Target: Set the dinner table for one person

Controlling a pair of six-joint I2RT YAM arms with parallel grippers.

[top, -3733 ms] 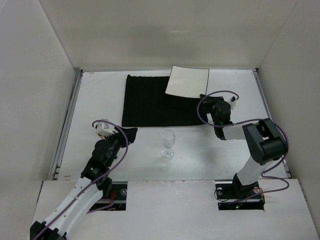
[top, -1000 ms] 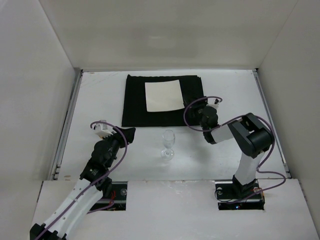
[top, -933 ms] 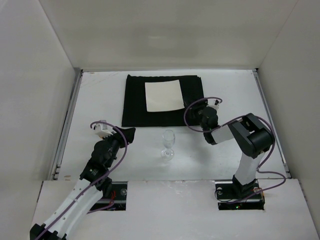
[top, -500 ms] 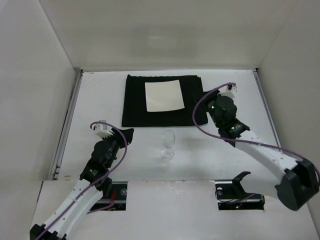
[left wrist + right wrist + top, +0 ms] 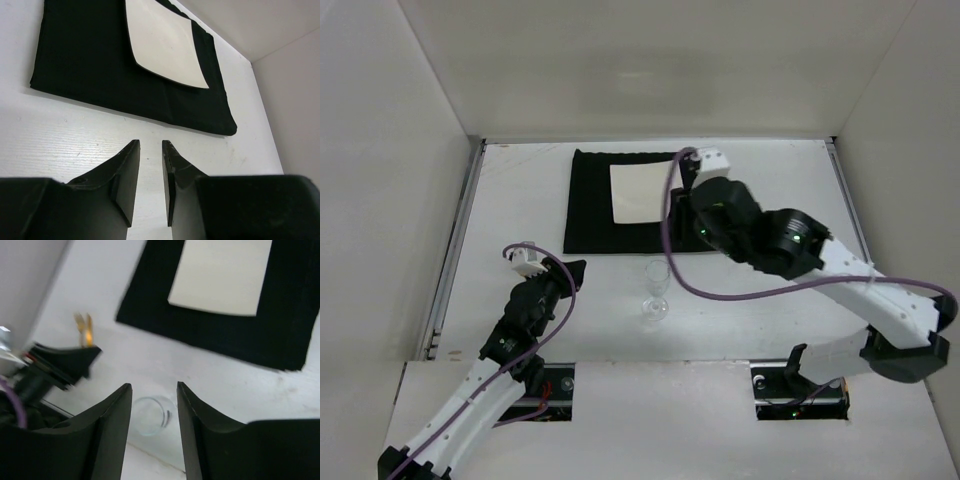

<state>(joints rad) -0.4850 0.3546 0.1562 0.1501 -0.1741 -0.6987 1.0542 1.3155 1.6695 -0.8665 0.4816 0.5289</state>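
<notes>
Top external view: the dinner table (image 5: 520, 200) is shown bearing a black placemat (image 5: 590, 215) at its far middle, a white plate (image 5: 642, 192) on the mat, and a wine glass (image 5: 657, 290) upright just nearer. The left gripper (image 5: 151, 145) is held narrowly parted and empty; the right gripper (image 5: 153, 386), parted wider, is empty above the glass.

The white-and-black left arm (image 5: 460, 415) and the white-and-black right arm (image 5: 885, 298) share one build: glossy white tube links joined by bulky black motor housings (image 5: 760, 235). A thin purple cable (image 5: 730, 296) loops loosely along each. Small white connector blocks (image 5: 711, 158) cap the wrists. A tiny green light (image 5: 796, 238) glows on the right housing. The jaws are matte black tapered blades.
</notes>
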